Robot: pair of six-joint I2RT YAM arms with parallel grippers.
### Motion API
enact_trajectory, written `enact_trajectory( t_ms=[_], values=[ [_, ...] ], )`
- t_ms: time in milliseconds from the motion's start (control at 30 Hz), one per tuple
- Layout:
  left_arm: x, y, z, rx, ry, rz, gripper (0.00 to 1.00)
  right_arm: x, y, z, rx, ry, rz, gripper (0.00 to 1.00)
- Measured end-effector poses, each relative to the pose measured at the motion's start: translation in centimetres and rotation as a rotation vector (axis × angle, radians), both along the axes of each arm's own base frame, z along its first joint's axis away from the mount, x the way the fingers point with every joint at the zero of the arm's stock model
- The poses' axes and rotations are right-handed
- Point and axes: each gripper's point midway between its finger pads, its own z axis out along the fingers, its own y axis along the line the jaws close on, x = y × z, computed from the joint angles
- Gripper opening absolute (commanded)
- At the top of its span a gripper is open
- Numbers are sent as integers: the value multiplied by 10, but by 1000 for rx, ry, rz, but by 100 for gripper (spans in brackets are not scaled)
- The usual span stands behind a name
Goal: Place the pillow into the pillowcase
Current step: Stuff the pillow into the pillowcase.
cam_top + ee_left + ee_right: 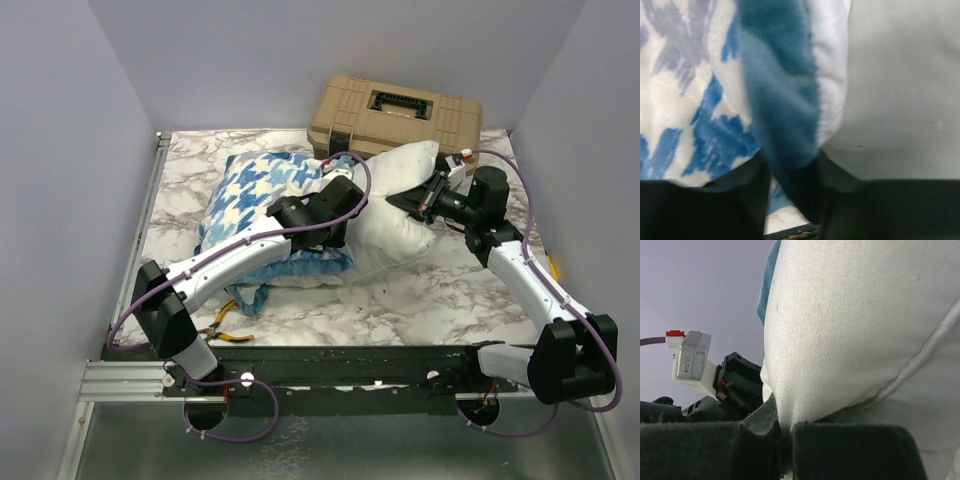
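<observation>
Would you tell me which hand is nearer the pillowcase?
Left: the left hand sits at the pillowcase frill; the right hand pinches the pillow corner farther right.

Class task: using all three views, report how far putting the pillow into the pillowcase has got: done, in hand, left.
Done: one end of the pillow seems to sit inside the pillowcase mouth. In hand: the right gripper pinches the pillow's exposed end; the left gripper has the case's blue frill between its fingers, grip unclear. Left: much of the pillow lies outside, so it needs pushing in.
</observation>
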Motion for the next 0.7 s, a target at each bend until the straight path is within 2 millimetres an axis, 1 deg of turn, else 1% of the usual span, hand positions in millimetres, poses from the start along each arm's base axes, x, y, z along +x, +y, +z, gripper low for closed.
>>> enact_trajectory(
  t_ms=[33, 100, 167, 233, 267, 300, 333, 367, 433, 500, 567, 633, 700],
  values=[
    [0, 3, -6, 22, 6, 6, 0, 0, 0, -1, -1, 4, 0, 0],
    [2, 7, -10, 54, 2, 10, 0, 0, 0, -4, -7, 12, 1, 0],
    [5, 8, 0, 56, -18, 12, 0, 0, 0, -6, -14, 12, 2, 0],
    [13, 0, 30, 5, -70, 10, 0, -1, -1, -6, -18, 14, -2, 0],
    [18, -7, 52, -41, -104, 8, 0, -1, -2, -5, -18, 14, -9, 0],
    [21, -11, 66, -74, -129, 7, 0, -1, -2, -5, -14, 13, -15, 0],
    [24, -20, 89, -143, -163, -3, 0, -2, -3, -4, -6, 12, -20, 0],
    [26, -29, 105, -206, -181, -17, 0, -3, -3, -5, 2, 15, -24, 0],
    [26, -45, 124, -305, -192, -42, 0, -1, -3, -4, 15, 23, -34, 0],
    [27, -68, 135, -409, -179, -76, 0, 3, -5, -1, 20, 20, -55, 0],
    [29, -93, 141, -473, -163, -115, 0, 6, -6, 2, 19, 12, -71, 0],
    [30, -132, 146, -531, -142, -185, 0, 11, -9, 7, 22, -5, -93, 0],
    [27, -163, 148, -571, -125, -249, 0, 13, -11, 14, 26, -30, -115, 0]
  ],
)
